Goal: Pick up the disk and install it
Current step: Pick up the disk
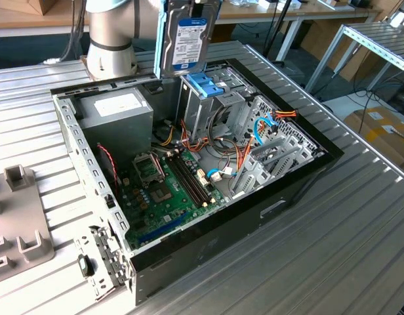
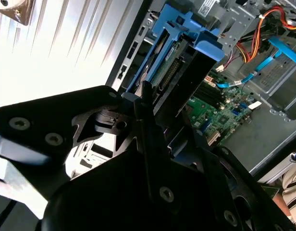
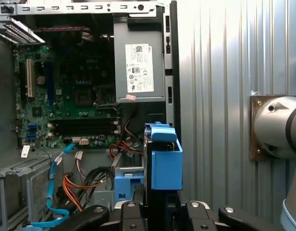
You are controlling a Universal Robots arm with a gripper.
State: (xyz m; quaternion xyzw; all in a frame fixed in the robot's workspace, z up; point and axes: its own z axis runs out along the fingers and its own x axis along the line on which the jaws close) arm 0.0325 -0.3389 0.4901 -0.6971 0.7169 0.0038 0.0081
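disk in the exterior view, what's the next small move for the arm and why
Probably a short, slow move to the right in the exterior view, toward the drive cage. The tool holds the disk upright, higher than the cage and its blue latch, not yet inside. Whether it is lined up with the cage I cannot tell, so go gently.

Exterior view: off-arm, high, angled down across ribbed table (image 1: 359,216) onto open computer case (image 1: 287,190), mid range, arm base (image 1: 110,39) at 11 o'clock in frame. First wrist view: looks straight down into the case, fairly close, disk (image 3: 166,161) end-on in foreground. Second wrist view: closest, oblique along the disk toward case interior. All three share disk and motherboard (image 1: 166,190).
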